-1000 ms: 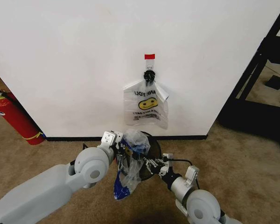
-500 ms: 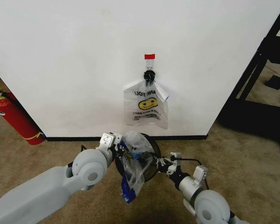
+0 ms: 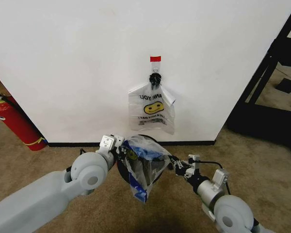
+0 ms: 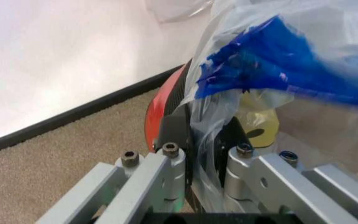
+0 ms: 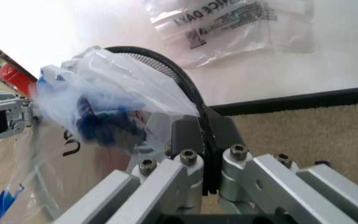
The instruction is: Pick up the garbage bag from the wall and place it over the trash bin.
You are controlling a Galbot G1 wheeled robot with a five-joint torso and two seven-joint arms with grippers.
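The garbage bag [image 3: 143,170], thin clear plastic with blue print and a yellow face, hangs stretched between my two grippers low in front of the white wall [image 3: 77,73]. My left gripper [image 3: 120,151] is shut on the bag's left edge, and my right gripper [image 3: 178,165] is shut on its right edge. The black mesh trash bin [image 3: 121,171] stands right behind and under the bag, mostly hidden by it. In the left wrist view the bag [image 4: 272,51] runs between my fingers beside the bin's red base [image 4: 161,105]. In the right wrist view the bag [image 5: 110,93] drapes against the bin's black rim [image 5: 166,70].
A second smiley bag [image 3: 153,109] with a black knot and red tag hangs on the wall above the bin. A red fire extinguisher [image 3: 14,124] leans at the left. A black frame [image 3: 271,92] stands at the right. Brown carpet surrounds the bin.
My right gripper has moved to the right and my left gripper slightly left and back, pulling the bag's mouth wider across the bin.
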